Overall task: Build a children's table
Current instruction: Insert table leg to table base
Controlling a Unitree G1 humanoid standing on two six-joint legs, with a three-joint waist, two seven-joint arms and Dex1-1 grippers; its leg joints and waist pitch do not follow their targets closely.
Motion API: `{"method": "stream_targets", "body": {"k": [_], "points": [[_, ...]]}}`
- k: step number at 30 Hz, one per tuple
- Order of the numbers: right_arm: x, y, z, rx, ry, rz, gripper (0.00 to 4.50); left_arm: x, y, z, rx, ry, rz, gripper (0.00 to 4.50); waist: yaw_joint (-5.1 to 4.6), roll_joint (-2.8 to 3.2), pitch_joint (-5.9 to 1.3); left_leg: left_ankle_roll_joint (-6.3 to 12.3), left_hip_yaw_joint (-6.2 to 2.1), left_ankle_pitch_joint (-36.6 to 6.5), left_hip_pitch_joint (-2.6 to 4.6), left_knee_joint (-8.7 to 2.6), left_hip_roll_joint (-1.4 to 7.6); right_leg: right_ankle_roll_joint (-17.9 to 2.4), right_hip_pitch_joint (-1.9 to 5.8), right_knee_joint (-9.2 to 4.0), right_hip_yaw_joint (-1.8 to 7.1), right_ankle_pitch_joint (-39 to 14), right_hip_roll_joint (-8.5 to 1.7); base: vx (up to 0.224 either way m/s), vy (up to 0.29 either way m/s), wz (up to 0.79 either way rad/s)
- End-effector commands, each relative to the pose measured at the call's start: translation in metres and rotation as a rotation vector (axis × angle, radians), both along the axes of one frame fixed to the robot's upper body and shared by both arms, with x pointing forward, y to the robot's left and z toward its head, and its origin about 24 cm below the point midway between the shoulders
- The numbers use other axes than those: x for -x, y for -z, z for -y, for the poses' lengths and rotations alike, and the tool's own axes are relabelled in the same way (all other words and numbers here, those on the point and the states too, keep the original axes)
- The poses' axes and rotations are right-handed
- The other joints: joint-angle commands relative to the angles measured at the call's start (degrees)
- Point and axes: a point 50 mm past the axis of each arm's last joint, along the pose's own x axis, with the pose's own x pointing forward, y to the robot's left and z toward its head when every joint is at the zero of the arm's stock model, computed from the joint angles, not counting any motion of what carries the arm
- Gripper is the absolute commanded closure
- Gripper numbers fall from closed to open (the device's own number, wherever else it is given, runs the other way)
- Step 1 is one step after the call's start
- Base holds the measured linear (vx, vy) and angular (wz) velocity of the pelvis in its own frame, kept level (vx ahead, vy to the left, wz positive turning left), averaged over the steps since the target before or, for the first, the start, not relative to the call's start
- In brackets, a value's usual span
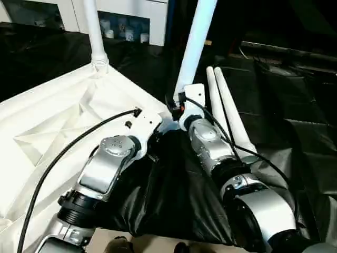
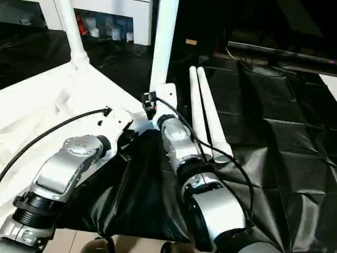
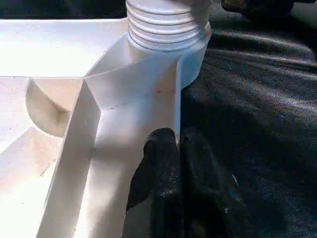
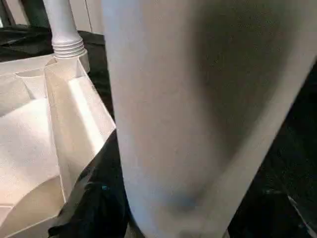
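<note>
Black plastic sheeting covers the work surface, with the white plastic ribbed tabletop upside down on it. One white tubular leg stands in a corner socket, another is upright by the next corner, two spare legs alongside. Left gripper pinches the tabletop's rim; right gripper's fingers, can't tell.

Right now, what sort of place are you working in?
Probably an indoor room set up as a work area, though little of it shows. The upturned table top lies on black sheeting spread over the surface, and a white cabinet with glass doors holding small items stands behind.
</note>
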Motion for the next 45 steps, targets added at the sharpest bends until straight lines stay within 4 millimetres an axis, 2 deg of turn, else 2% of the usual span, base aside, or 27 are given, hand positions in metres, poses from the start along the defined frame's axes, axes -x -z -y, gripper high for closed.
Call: {"method": "stream_targets", "body": {"k": [1, 7, 8, 12, 14, 15, 16, 17, 20, 21, 23, 26, 27, 31, 32, 39, 43, 44, 45], "points": [[0.023, 0.051, -0.008, 0.004, -0.045, -0.24, 1.85, -0.005, -0.003, 0.001, -0.009, -0.005, 0.028, 4.5, -0.47, 1.08, -2.44, 0.21, -1.27, -15.1, 0.73, -4.43, 3.33, -7.8, 1.43, -4.95, 3.9, -16.4, -5.58, 0.0, 0.0, 0.0], [0.02, 0.044, -0.008, -0.023, -0.072, -0.215, 1.24, -0.004, -0.005, 0.0, -0.001, 0.029, 0.032, 4.5, -0.71, 1.17, -2.87, 0.28, -1.26, -14.2, 0.57, -4.29, 3.37, -8.8, 1.74, -4.81, 3.9, -15.4, -5.71, 0.0, 0.0, 0.0], [0.019, 0.041, -0.008, -0.041, -0.084, -0.205, 1.1, -0.004, -0.006, -0.001, 0.004, 0.041, 0.035, 4.5, -0.68, 1.17, -3.11, 0.5, -1.19, -13.0, 0.57, -4.16, 3.4, -9.3, 1.85, -4.59, 3.89, -13.8, -5.68, 0.0, 0.0, 0.0], [0.016, 0.034, -0.009, -0.057, -0.104, -0.173, 0.9, -0.004, -0.007, -0.002, 0.002, 0.068, 0.043, 4.5, -0.84, 1.34, -3.37, 1.13, -1.06, -10.6, 0.52, -3.94, 3.4, -10.5, 2.05, -4.2, 3.77, -10.3, -5.58, 0.0, 0.0, 0.0], [0.015, 0.032, -0.009, -0.057, -0.108, -0.16, 0.6, -0.004, -0.007, -0.003, 0.003, 0.079, 0.043, 4.5, -0.88, 1.51, -3.58, 1.34, -1.01, -9.2, 0.53, -3.8, 3.4, -11.2, 2.23, -3.96, 3.74, -8.2, -5.61, 0.0, 0.0, 0.0], [0.012, 0.025, -0.007, -0.046, -0.128, -0.117, 0.54, -0.001, -0.007, -0.004, 0.008, 0.119, 0.046, 4.5, -1.01, 1.53, -3.69, 1.59, -0.95, -8.5, 0.47, -3.72, 3.35, -11.6, 2.35, -3.82, 3.73, -6.8, -5.53, 0.0, 0.0, 0.0], [0.012, 0.025, -0.007, -0.046, -0.128, -0.117, 0.5, -0.001, -0.007, -0.004, 0.008, 0.119, 0.046, 4.5, -1.03, 1.54, -3.74, 1.69, -0.97, -8.2, 0.47, -3.69, 3.37, -11.9, 2.4, -3.72, 3.69, -6.2, -5.54, 0.0, 0.0, 0.0], [0.01, 0.019, -0.002, -0.03, -0.153, -0.072, 0.5, 0.001, -0.006, -0.006, 0.01, 0.151, 0.04, 4.5, -1.13, 1.92, -4.12, 1.78, -0.94, -7.3, 0.57, -3.5, 3.37, -12.5, 2.54, -3.5, 3.67, -4.5, -5.55, 0.0, 0.0, 0.0], [0.008, 0.016, 0.002, -0.016, -0.179, -0.05, 0.5, 0.002, -0.005, -0.009, 0.014, 0.163, 0.026, 4.5, -1.18, 1.8, -4.37, 2.96, -0.75, -4.3, 0.54, -3.13, 3.32, -14.3, 2.85, -2.83, 3.64, 1.5, -5.37, 0.0, 0.0, 0.0], [0.008, 0.014, 0.007, 0.004, -0.222, -0.031, 0.5, 0.004, -0.004, -0.013, 0.009, 0.189, 0.014, 4.5, -1.07, 2.35, -4.72, 3.11, -0.85, -3.7, 0.58, -3.0, 3.25, -14.6, 3.12, -2.61, 3.59, 2.4, -5.4, 0.0, 0.0, 0.0], [0.008, 0.012, 0.012, 0.021, -0.249, -0.014, 0.5, 0.006, -0.003, -0.015, 0.007, 0.211, 0.01, 4.5, -1.11, 2.03, -4.81, 4.37, -0.66, -2.2, 0.58, -2.76, 3.26, -15.8, 3.19, -2.39, 3.6, 5.5, -5.35, 0.0, 0.0, 0.0], [0.01, 0.011, 0.022, 0.077, -0.324, 0.011, 0.5, 0.008, -0.002, -0.021, 0.006, 0.254, -0.007, 4.5, -0.99, 2.59, -5.26, 5.25, -0.69, -1.2, 0.72, -2.47, 3.3, -17.0, 3.39, -2.06, 3.56, 7.9, -5.31, 0.0, 0.0, 0.0], [0.011, 0.01, 0.025, 0.091, -0.346, 0.013, 0.5, 0.009, -0.002, -0.022, 0.008, 0.265, -0.011, 4.5, -1.01, 2.4, -5.24, 5.53, -0.69, -1.1, 0.61, -2.43, 3.26, -17.3, 3.5, -2.07, 3.51, 8.2, -5.24, 0.0, 0.0, 0.0], [0.015, 0.009, 0.033, 0.129, -0.408, 0.033, 0.5, 0.01, -0.002, -0.023, 0.007, 0.307, -0.017, 4.5, -0.77, 2.46, -5.37, 5.06, -0.72, -2.9, 0.66, -2.39, 3.38, -17.5, 3.63, -2.18, 3.56, 5.9, -5.38, 0.0, 0.0, 0.0], [0.019, 0.008, 0.039, 0.152, -0.469, 0.035, 0.5, 0.012, -0.002, -0.023, 0.022, 0.334, -0.027, 4.5, -0.79, 2.45, -5.31, 4.89, -0.72, -3.2, 0.57, -2.42, 3.37, -17.5, 3.64, -2.22, 3.59, 5.3, -5.36, 0.0, 0.0, 0.0], [0.034, 0.007, 0.053, 0.216, -0.672, 0.011, 0.5, 0.018, -0.003, -0.026, 0.042, 0.448, -0.03, 4.5, 0.02, 2.35, -5.49, 3.42, -0.76, -5.6, 0.64, -2.22, 3.3, -16.0, 3.67, -2.61, 3.71, 0.1, -5.38, 0.0, 0.0, 0.0], [0.038, 0.007, 0.055, 0.236, -0.726, -0.002, 0.5, 0.022, -0.002, -0.028, 0.05, 0.491, -0.049, 4.5, 0.25, 2.32, -5.6, 2.8, -0.76, -6.0, 0.73, -2.17, 3.32, -15.8, 3.55, -2.55, 3.68, -1.2, -5.35, 0.0, 0.0, 0.0], [0.039, 0.006, 0.056, 0.244, -0.742, -0.008, 0.5, 0.023, -0.002, -0.029, 0.048, 0.515, -0.052, 4.5, 0.28, 2.14, -5.64, 2.8, -0.76, -5.8, 0.74, -2.14, 3.26, -15.8, 3.57, -2.6, 3.66, -1.3, -5.31, 0.0, 0.0, 0.0], [0.039, 0.006, 0.056, 0.247, -0.747, -0.01, 0.67, 0.024, -0.002, -0.03, 0.047, 0.527, -0.051, 4.5, 0.33, 2.2, -5.65, 2.8, -0.76, -5.7, 0.71, -2.1, 3.24, -15.6, 3.56, -2.56, 3.7, -1.5, -5.36, 0.0, 0.0, 0.0]]}}
